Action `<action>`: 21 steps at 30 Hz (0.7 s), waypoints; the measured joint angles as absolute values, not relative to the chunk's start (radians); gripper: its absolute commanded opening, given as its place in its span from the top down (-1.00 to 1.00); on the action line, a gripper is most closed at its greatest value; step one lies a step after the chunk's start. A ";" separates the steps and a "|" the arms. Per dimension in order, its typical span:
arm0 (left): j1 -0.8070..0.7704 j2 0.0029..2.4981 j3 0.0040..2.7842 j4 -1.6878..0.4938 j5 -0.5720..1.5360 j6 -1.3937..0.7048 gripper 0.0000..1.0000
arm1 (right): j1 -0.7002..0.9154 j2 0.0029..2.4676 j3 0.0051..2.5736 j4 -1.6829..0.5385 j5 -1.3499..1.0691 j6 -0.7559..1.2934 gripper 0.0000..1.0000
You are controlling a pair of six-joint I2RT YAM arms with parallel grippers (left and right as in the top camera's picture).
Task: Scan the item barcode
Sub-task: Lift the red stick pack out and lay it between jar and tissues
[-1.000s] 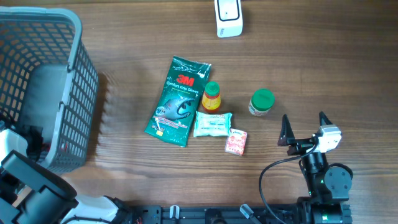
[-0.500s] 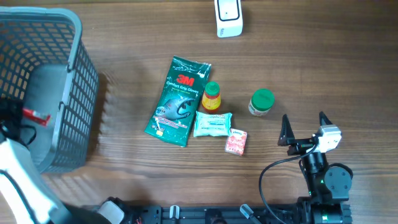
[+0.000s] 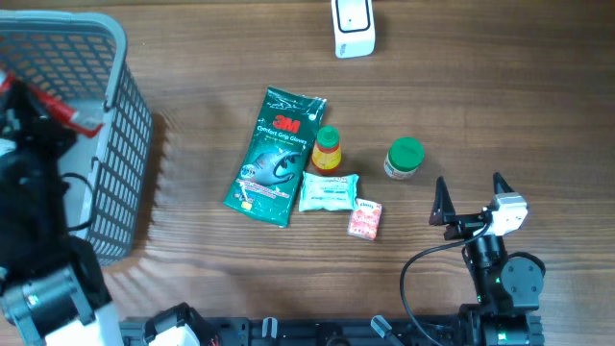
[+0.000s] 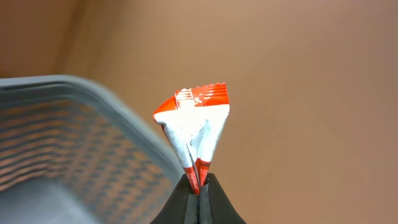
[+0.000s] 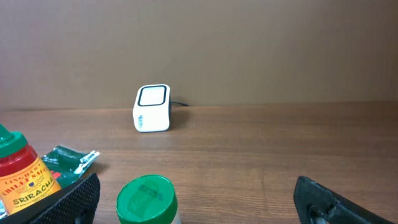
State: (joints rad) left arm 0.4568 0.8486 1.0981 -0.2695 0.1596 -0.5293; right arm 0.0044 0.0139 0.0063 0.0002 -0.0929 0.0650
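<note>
The green pouch [image 3: 277, 159] in the middle of the bench [image 3: 500, 86] is showing a red "3M" above "Comfort Grip Gloves". Touching its right edge, a small bottle [image 3: 327, 151] with a green cap is showing "SRIRACHA" on its orange label in the right wrist view. A pale teal soft pack [image 3: 328, 192] is lying just below the bottle, and a little pink packet [image 3: 365, 218] is sitting at that pack's lower right corner; the print on both is too small to read. A green-lidded jar [image 3: 405, 159] is standing to the right of the bottle.

The left claw [image 4: 199, 190] is pinching a red-and-white sachet [image 4: 194, 124] by its bottom seam, jaws closed tight on it, with the crimped red end pointing up. No writing is showing on it. It is hanging over the grey basket [image 3: 125, 144] at the far left, well apart from the white scanner [image 3: 353, 27] at the bench's far edge.

The right claw [image 3: 470, 187] is resting low at the right with its jaws spread wide, gripping nothing.
</note>
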 measured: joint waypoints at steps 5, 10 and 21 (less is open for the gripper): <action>0.259 0.850 1.100 -0.244 0.160 -0.533 0.92 | 0.004 0.014 0.006 0.000 -0.093 0.065 -0.99; 0.072 0.927 1.100 -0.208 0.158 -0.533 0.92 | 0.004 0.014 0.006 0.000 -0.093 0.065 -0.99; -0.323 1.225 1.100 0.015 0.156 -0.533 0.92 | 0.004 0.014 0.006 0.001 -0.093 0.065 -0.99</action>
State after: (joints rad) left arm -0.3233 1.2251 1.1000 0.0151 0.1558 -0.5331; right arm 0.0040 0.0139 0.0063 0.0006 -0.0929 0.0650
